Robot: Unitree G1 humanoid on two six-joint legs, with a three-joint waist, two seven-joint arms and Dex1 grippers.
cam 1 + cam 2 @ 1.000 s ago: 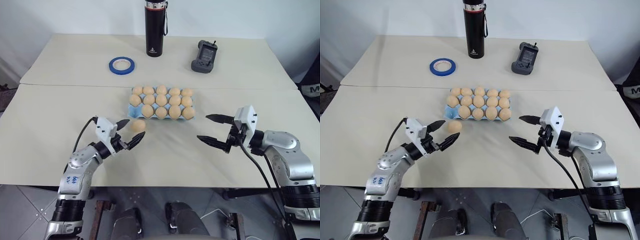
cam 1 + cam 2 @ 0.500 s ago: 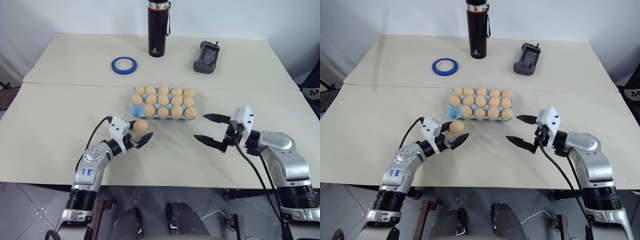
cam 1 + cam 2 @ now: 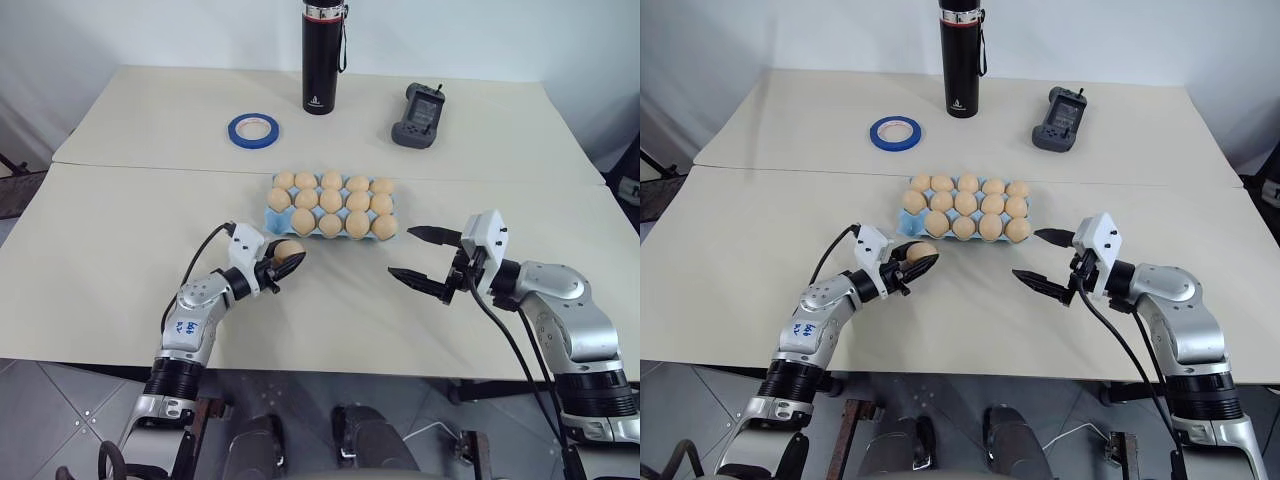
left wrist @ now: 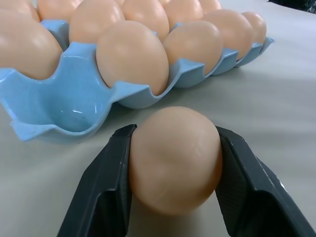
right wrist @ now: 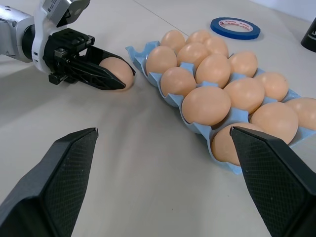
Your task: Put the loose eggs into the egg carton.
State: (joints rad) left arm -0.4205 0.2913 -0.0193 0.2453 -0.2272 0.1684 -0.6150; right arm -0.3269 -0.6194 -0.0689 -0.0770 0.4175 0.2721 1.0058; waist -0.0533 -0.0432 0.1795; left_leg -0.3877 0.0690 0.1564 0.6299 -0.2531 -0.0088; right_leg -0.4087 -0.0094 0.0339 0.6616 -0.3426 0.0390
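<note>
One loose egg, tan and oval, lies on the table just in front of the egg carton's front-left corner. My left gripper is shut on it, one black finger on each side, as the left wrist view shows close up. The light blue egg carton holds several like eggs; its front-left cup is empty and faces the held egg. My right gripper hovers open to the right of the carton, nothing between its fingers.
At the back of the table stand a blue tape roll, a tall black bottle and a dark handheld device. A seam runs across the table behind the carton.
My left gripper has moved forward and right around the loose egg and shut on it. The right arm has kept still. The camera view has shifted a little.
</note>
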